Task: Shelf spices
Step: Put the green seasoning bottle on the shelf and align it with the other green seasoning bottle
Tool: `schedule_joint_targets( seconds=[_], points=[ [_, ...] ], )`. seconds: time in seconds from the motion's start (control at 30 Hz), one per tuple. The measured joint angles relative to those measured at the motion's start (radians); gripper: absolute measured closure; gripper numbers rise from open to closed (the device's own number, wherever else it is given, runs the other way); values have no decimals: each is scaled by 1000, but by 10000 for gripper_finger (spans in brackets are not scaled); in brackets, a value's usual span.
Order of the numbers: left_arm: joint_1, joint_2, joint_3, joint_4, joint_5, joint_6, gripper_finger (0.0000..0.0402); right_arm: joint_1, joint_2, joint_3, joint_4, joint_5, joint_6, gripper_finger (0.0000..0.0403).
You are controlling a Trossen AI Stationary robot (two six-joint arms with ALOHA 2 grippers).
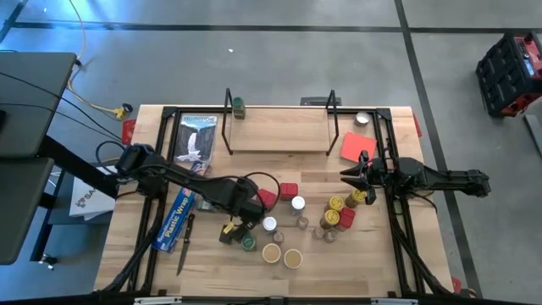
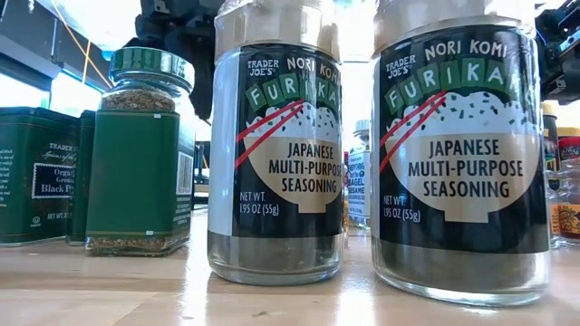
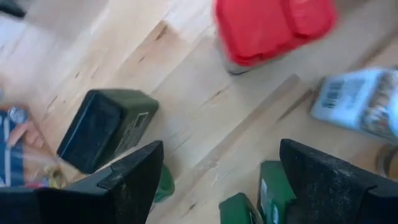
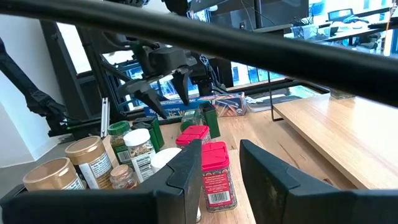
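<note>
We see the shelf (image 1: 279,129) lying along the table's far edge, its long axis running side to side, with one green-lidded jar (image 1: 239,106) upright at its left end. The rest of the spices (image 1: 298,222) stand upright in a loose cluster nearer the front than the shelf, well apart from it.

Our left gripper (image 1: 240,227) hangs over the left side of that cluster with its fingers (image 3: 130,177) spread wide and nothing between them; a green tin (image 3: 106,127) and a red tin (image 3: 273,25) sit just beneath and beyond it.

Our right gripper (image 1: 351,178) sits just off the shelf's right front corner, above the cluster's right side, fingers (image 4: 186,168) a little apart and holding nothing. A red-lidded jar (image 4: 214,174) stands just ahead of them.
</note>
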Motion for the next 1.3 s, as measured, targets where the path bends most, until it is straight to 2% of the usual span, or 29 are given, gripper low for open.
schedule_joint_targets(
  seconds=[0.17, 0.3, 0.63, 0.87, 1.1, 1.3],
  points=[
    [-44, 0, 0, -8, -47, 58, 84, 0, 0, 0, 0, 0, 0, 300],
    [-75, 0, 0, -69, -33, -33, 84, 0, 0, 0, 0, 0, 0, 300],
    [-230, -27, 0, -252, -54, -300, 84, 0, 0, 0, 0, 0, 0, 300],
    [-287, -40, -8, -273, -65, -333, 84, 0, 0, 0, 0, 0, 0, 300],
    [-282, -54, -99, -291, -35, -131, 84, 0, 0, 0, 0, 0, 0, 300],
    [-204, -185, -261, -183, 10, 135, 84, 0, 0, 0, 0, 0, 0, 300]
  ],
)
